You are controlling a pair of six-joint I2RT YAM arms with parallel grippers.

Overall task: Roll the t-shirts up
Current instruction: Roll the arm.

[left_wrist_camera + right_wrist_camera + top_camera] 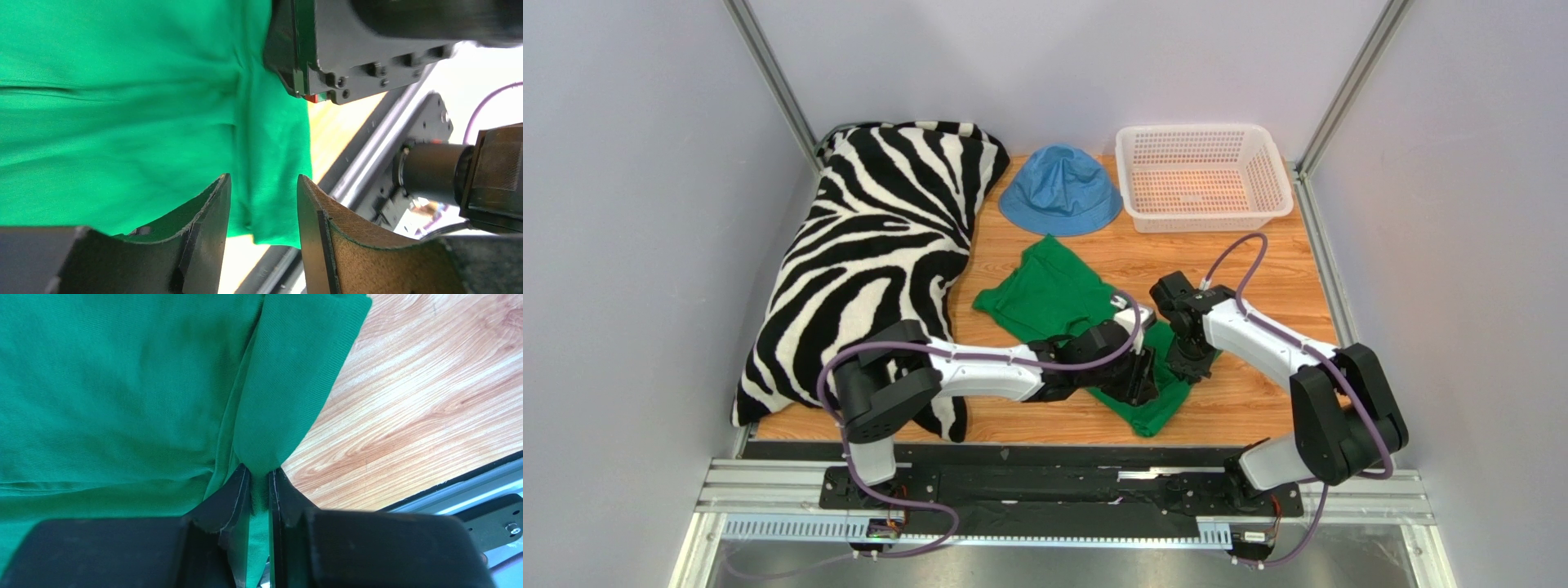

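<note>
The bright green t-shirt (pixel 1051 294) lies crumpled on the wooden table, its near end reaching toward the front edge between both arms. My left gripper (pixel 1143 377) hovers over that near end. In the left wrist view the left gripper (pixel 264 179) is open, the green t-shirt (pixel 123 110) lying beyond the fingertips and nothing pinched between them. My right gripper (pixel 1189 364) sits just to its right. In the right wrist view the right gripper (pixel 259 470) is shut on a raised fold at the edge of the t-shirt (pixel 110 386).
A zebra-striped pillow (pixel 867 257) fills the table's left side. A blue bucket hat (pixel 1060 186) and a white mesh basket (pixel 1205 130) stand at the back. The black front rail (pixel 1051 456) runs just past the shirt's near end. Bare wood (pixel 430 386) shows to the right.
</note>
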